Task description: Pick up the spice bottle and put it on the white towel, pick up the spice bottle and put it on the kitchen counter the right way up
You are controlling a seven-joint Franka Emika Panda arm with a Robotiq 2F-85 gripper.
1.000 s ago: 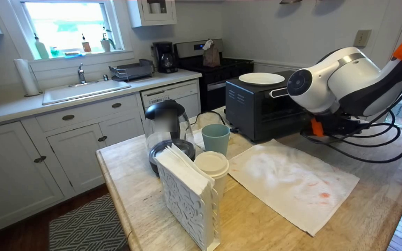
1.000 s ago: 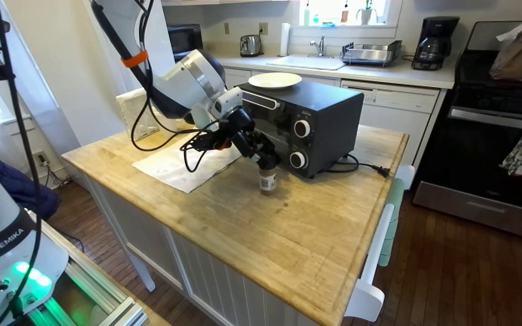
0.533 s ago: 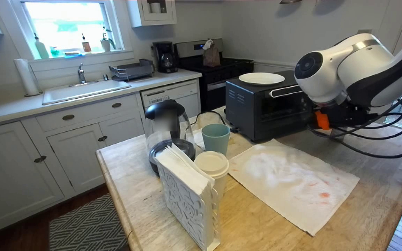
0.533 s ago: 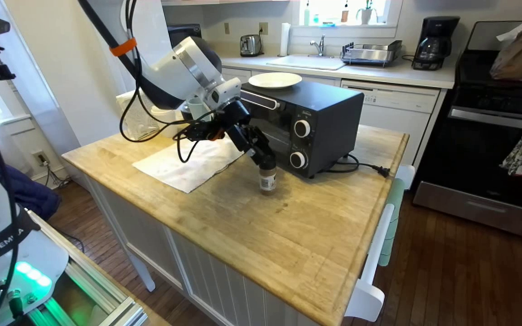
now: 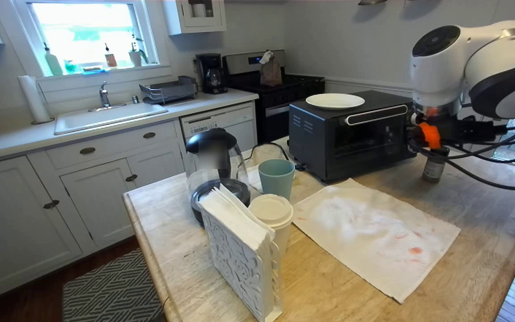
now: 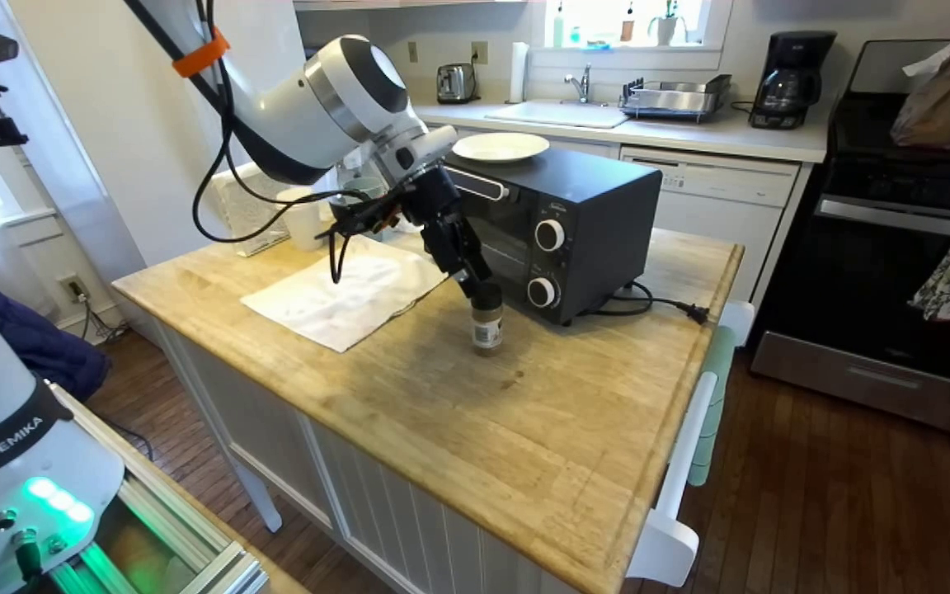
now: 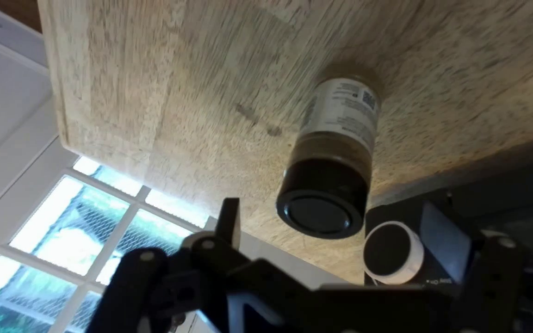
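Note:
The spice bottle, with a black cap and white label, stands upright on the wooden kitchen counter (image 6: 524,429), just in front of the toaster oven. It shows in both exterior views (image 5: 433,171) (image 6: 487,330) and large in the wrist view (image 7: 340,115). My gripper (image 7: 336,226) is open, its fingers (image 7: 230,222) wide apart on either side of the cap in the picture, with a gap showing around it. The gripper is just above the bottle in an exterior view (image 6: 482,285). The white towel (image 5: 373,237) lies wrinkled and stained on the counter, with nothing on it.
The black toaster oven (image 6: 599,239), with a white plate (image 6: 500,147) on top, is close beside the gripper. A teal cup (image 5: 276,179), a lidded cup (image 5: 272,210), a napkin holder (image 5: 244,264) and a glass carafe (image 5: 217,174) stand together beside the towel.
The gripper has stayed nearly in place, and its wrist has swung more upright. The bottle stays in place; more of its cap shows, and it now shows beneath the gripper in both exterior views.

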